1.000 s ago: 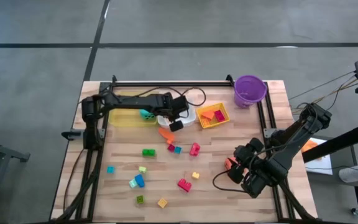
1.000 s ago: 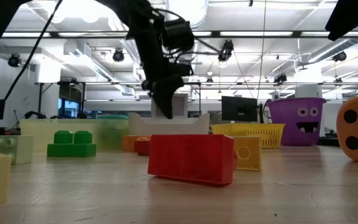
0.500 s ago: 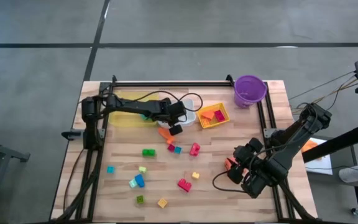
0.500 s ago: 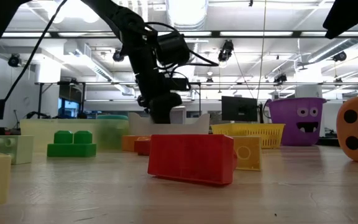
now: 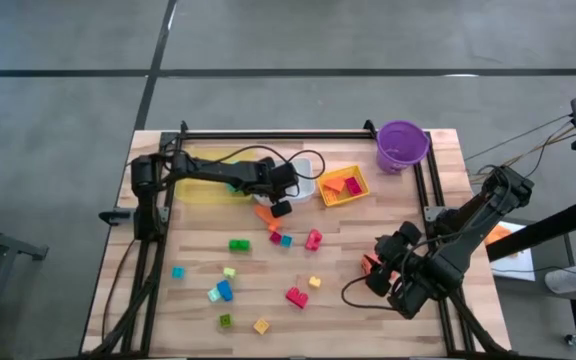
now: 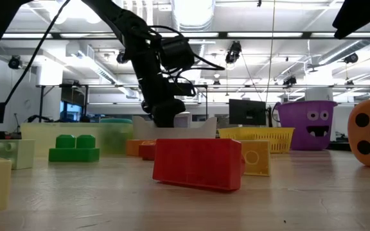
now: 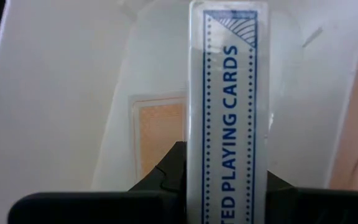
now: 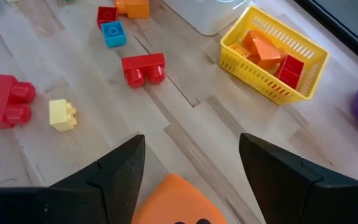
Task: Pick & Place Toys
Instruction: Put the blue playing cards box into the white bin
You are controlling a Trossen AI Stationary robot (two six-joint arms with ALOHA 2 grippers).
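Note:
My left gripper [image 5: 280,203] is shut on a clear-wrapped box printed "PLAYING CARDS" in blue [image 7: 229,106], low over the white tray [image 5: 306,183]. An orange card [image 7: 157,134] lies flat on the tray floor under it. My right gripper [image 8: 194,165] is open and empty at the table's right side, just above the orange dotted die [image 8: 173,199], which rests on the table [image 5: 370,263]. Small bright blocks lie on the table, among them a green one [image 5: 239,244], a pink one [image 5: 313,239] and a red one [image 5: 296,296]. A teal die [image 5: 231,183] sits in the yellow tray. My left gripper pinches the card box between its two fingers, one on each broad face, at the box's near end [image 7: 229,186]. A narrow printed side faces the wrist camera. The fingers point down from above and the box runs on beyond them toward the tray floor. Whether it touches the tray, I cannot tell.
A yellow basket [image 5: 343,185] with orange and red pieces stands right of the white tray. A purple bucket [image 5: 402,145] stands at the far right corner and a pale yellow tray [image 5: 203,182] at the far left. An orange block [image 5: 265,212] lies beside the white tray.
My left gripper has gone down toward the white tray and a little toward the table's left and near edges, still shut on the card box. Most of this happened early in the second; it has since nearly stopped.

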